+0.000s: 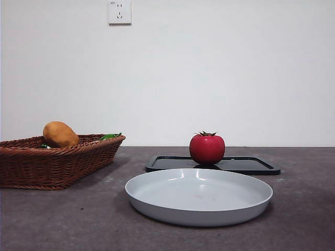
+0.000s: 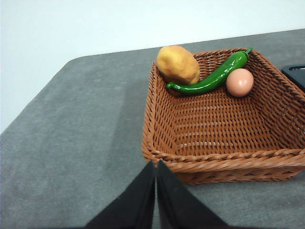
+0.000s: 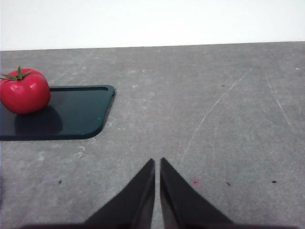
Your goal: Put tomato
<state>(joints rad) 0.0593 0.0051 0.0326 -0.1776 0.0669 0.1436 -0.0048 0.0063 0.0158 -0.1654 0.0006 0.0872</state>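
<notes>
Table (image 1: 303,209): one, grey and scuffed; it carries everything here, and the risks below are judgements from how things lie.
Basket (image 1: 57,167): one, woven brown, at about 9 o'clock from the plate in the front view; a low swing of the left arm could catch its rim.
Plate (image 1: 199,212): one, pale grey and bare, nearest the front camera; it looks the likely place for the tomato, though the task names none. Its rim is shallow, so a drop from height could send the fruit rolling off.
Tray (image 1: 251,166): one, flat and black, at 12 o'clock behind the plate, bearing the tomato.
Left claw (image 2: 155,164): one, jaws pressed together, holding nothing, hovering near the basket's rim.
Right claw (image 3: 157,162): one, jaws all but touching, empty, over bare table well apart from the tray. It would have to open before reaching, or it would shove the fruit.
Potato-like item (image 2: 178,64): one, orange-brown, in the basket's far corner.
Tomato (image 1: 207,148): one, red and glossy with a green stem, upright on the tray. A round slick skin may slip from an off-centre pinch.
Green pepper (image 2: 209,78): one, long, lying between potato and egg.
Egg (image 2: 239,82): one, pinkish, in the basket.
</notes>
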